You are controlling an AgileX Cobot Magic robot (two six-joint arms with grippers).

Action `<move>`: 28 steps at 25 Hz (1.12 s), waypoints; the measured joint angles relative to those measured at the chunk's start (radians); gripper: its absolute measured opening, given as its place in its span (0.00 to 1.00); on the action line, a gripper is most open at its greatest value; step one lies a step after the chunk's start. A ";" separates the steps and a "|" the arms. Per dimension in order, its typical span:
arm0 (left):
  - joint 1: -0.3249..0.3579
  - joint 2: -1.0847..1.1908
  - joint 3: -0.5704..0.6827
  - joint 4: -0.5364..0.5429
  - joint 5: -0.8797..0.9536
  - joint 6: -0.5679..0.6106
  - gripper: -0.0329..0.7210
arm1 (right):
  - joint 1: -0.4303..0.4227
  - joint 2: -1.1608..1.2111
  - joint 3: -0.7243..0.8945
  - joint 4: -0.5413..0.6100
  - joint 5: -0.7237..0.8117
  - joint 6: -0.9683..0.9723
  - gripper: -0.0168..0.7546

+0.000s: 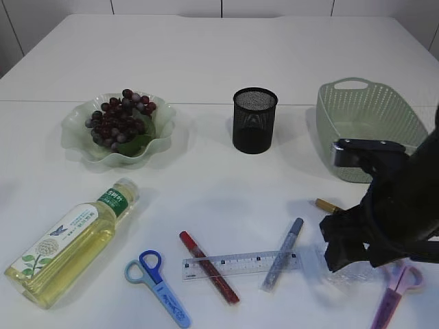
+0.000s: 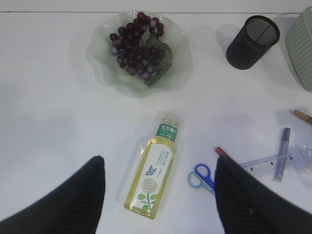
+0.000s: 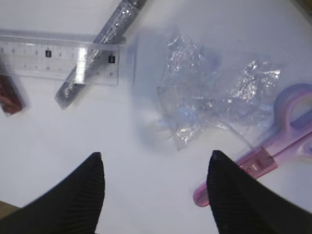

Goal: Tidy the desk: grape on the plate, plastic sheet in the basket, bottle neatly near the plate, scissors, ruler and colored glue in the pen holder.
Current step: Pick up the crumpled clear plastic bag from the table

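Desk: a white desk (image 1: 219, 55) carries all items listed below.
Bottle: a clear plastic bottle of yellow liquid with a green label (image 1: 68, 241) lies on its side at the front left, cap end pointing toward the plate.
Left claw: the left claw (image 2: 158, 195) is seen only in the left wrist view; its two dark fingers (image 2: 73, 200) are spread wide, hovering above the lying bottle and touching nothing.
Plate: a pale green wavy-rimmed glass plate (image 1: 162, 131) stands at the rear left.
Grapes: a bunch of dark red grapes (image 1: 120, 120) lies on the plate.
Blue scissors: small blue-handled scissors (image 1: 156, 277) lie on the desk just right of the bottle.
Red glue: a red glitter glue pen (image 1: 208, 266) lies diagonally, passing under the ruler.
Ruler: a transparent plastic ruler (image 1: 236, 264) lies flat at the front centre.
Pen holder: a black mesh cylindrical pen holder (image 1: 254, 120) stands upright at the rear centre.
Silver glue: a silver glitter glue pen (image 1: 282, 253) lies across the right end of the ruler.
Gold glue: a gold pen tip (image 1: 328, 205) shows beside the right arm.
Plastic sheet: a crumpled clear plastic sheet (image 3: 209, 97) lies on the desk between ruler and pink scissors.
Right claw: the right claw (image 3: 156, 195) is spread apart, directly above the plastic sheet, gripping nothing.
Basket: a pale green perforated plastic basket (image 1: 370, 116) stands at the rear right.
Pink scissors: pink-handled scissors (image 3: 273, 146) lie just beside the plastic sheet, at the front right.
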 joint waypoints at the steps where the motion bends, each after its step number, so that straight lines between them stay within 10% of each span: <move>1: 0.000 -0.009 0.000 -0.004 0.000 0.000 0.72 | 0.000 0.024 -0.008 -0.010 -0.006 0.000 0.69; 28: 0.000 -0.024 0.000 -0.029 0.000 0.000 0.72 | 0.000 0.312 -0.169 -0.159 -0.003 0.014 0.69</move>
